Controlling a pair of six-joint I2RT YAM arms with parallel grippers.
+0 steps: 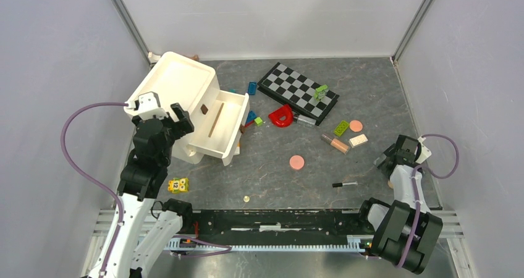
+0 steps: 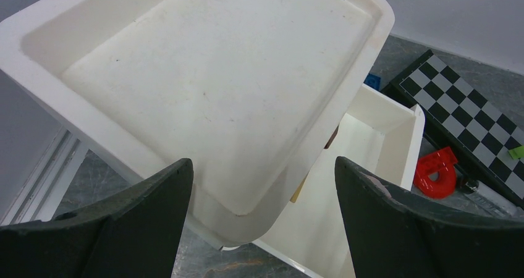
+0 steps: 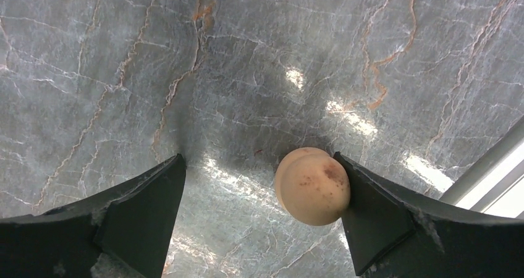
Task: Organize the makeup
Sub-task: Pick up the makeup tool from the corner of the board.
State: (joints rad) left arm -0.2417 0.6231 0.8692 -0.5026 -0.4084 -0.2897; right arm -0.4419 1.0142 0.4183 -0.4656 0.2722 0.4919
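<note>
My left gripper (image 1: pixel 179 121) is open above the near corner of the white drawer organizer (image 1: pixel 179 80); in the left wrist view (image 2: pixel 262 162) its dark fingers straddle the organizer's tray top (image 2: pixel 210 74). The drawer (image 1: pixel 225 133) stands pulled out with a thin stick inside. My right gripper (image 1: pixel 388 159) is open low over the table at the right; in the right wrist view (image 3: pixel 259 159) a round beige puff (image 3: pixel 312 185) rests against the right finger. Two pink discs (image 1: pixel 296 162) (image 1: pixel 356 126), a clear peach tube (image 1: pixel 335 143), a pale toy brick (image 1: pixel 358 141) and a black pencil (image 1: pixel 344 184) lie on the table.
A checkerboard (image 1: pixel 298 91) lies at the back with a green brick on it. A red D-shaped toy (image 1: pixel 282 115), blue and green bricks (image 1: pixel 341 128) lie mid-table. A yellow brick (image 1: pixel 178 185) sits by the left arm. A small round piece (image 1: pixel 246 198) lies near the front rail.
</note>
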